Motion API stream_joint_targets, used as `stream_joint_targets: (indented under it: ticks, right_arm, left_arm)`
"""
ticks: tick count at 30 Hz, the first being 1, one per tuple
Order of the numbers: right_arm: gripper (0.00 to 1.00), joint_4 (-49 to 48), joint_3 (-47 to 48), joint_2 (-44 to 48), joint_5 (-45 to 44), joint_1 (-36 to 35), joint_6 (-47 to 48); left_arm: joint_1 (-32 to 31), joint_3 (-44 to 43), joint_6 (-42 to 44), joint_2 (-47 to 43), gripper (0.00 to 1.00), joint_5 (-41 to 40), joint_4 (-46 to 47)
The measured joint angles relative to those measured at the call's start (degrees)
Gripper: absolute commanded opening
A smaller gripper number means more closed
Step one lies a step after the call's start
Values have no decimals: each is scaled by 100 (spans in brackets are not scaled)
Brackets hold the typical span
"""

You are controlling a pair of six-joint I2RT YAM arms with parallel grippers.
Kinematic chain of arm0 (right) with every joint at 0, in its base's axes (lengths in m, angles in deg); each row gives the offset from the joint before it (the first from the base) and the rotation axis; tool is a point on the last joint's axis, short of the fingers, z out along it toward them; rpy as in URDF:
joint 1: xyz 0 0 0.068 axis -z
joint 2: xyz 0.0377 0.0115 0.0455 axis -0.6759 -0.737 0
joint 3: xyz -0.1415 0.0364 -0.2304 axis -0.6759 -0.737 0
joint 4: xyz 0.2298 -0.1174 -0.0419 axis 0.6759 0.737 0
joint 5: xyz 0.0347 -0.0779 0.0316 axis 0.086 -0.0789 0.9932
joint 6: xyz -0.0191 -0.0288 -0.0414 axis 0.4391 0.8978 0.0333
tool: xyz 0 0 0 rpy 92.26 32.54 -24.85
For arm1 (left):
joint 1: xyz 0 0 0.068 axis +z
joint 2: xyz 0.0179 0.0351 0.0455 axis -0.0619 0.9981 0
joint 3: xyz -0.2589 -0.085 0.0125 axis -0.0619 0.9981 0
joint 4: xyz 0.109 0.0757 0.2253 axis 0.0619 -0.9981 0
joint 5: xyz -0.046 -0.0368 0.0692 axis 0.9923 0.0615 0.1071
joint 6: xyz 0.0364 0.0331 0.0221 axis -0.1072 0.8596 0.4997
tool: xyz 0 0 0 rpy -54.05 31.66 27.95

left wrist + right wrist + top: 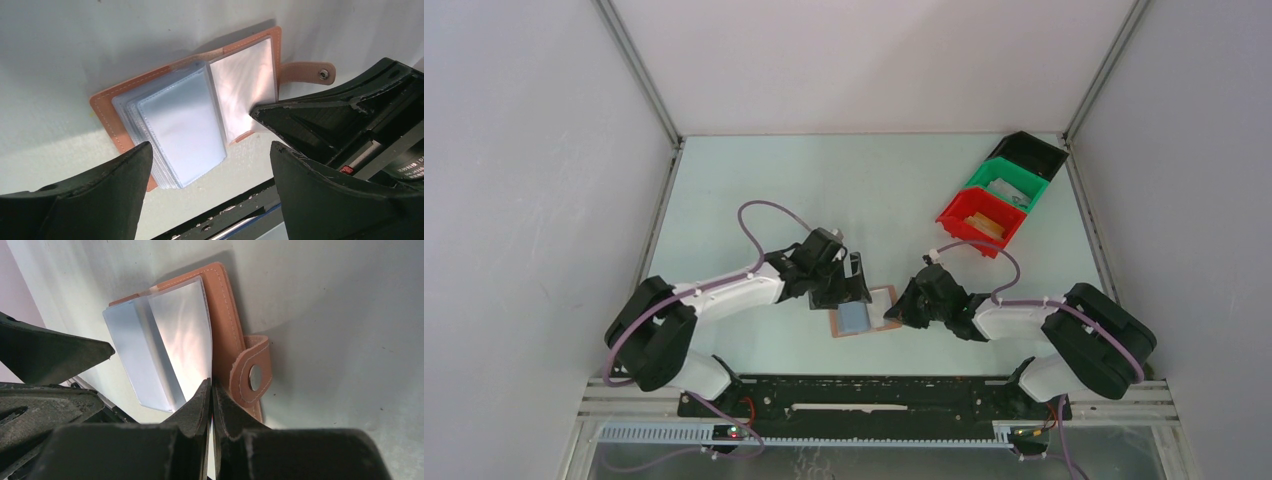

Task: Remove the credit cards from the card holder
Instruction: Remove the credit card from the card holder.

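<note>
Open wallet (pixel 102 106) — two claws
Left claw (pixel 210 150) gapes wide above it; right claw (pixel 211 386) is closed, pinching a clear sleeve (pixel 185 335).

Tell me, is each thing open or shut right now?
card holder: open, flat on the table, sleeves fanned.
strap tab: unsnapped.
left gripper: open, above the sleeves.
right gripper: shut, pinching a sleeve edge.
red bin: open-topped, something tan inside.

Just ahead of your black left gripper (pixel 210 150), the flat tan-brown leather card holder (pixel 106 107) shows pale stitching. Its clear plastic sleeves (pixel 182 130) read pale blue-grey.
</note>
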Motion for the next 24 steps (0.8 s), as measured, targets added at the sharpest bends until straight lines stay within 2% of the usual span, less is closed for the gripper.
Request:
stream_joint_targets:
  ticks: [24]
  right_arm:
    - [11, 160, 0, 101, -83, -33, -15]
  left_arm:
    - [-109, 0, -15, 155, 93, 109, 192]
